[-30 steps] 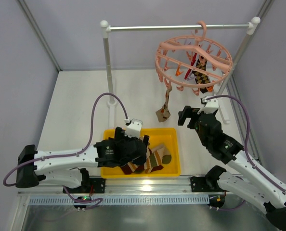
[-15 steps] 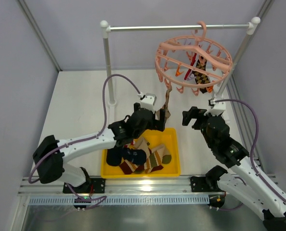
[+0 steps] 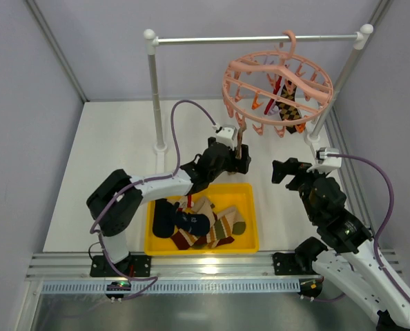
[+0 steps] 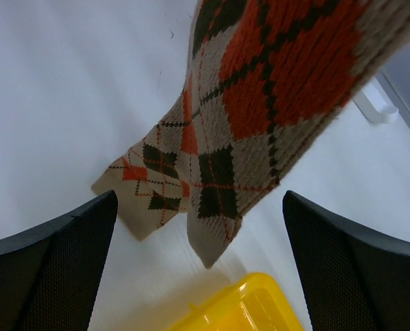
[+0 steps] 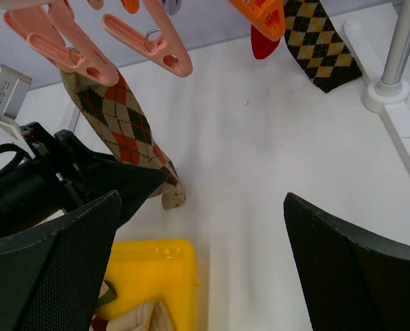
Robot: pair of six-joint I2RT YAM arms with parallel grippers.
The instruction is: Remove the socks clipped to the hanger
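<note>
Black left gripper (image 4: 199, 200): fingers spread wide and holding nothing; it was over the bin a second ago and now sits at the hanging sock.
Argyle sock (image 4: 274, 76): tan and orange, its toe framed between those fingers, still clipped to the near-left rim of the pink hanger (image 3: 227, 88).
Right gripper (image 3: 282, 169): fingers apart, empty, drawn back to the right.
Yellow bin (image 3: 255, 227): holds loose striped and navy socks.
Meaning: the next removal is beginning, probably a clamp and a downward pull.
Remaining: more socks (image 5: 322, 48) hang clipped on the far right.

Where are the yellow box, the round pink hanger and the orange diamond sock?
yellow box (image 3: 212, 250), top external view, its near rim.
pink hanger (image 3: 226, 86), top external view, left side of its ring.
orange diamond sock (image 4: 260, 83), left wrist view, an orange diamond on it.
</note>
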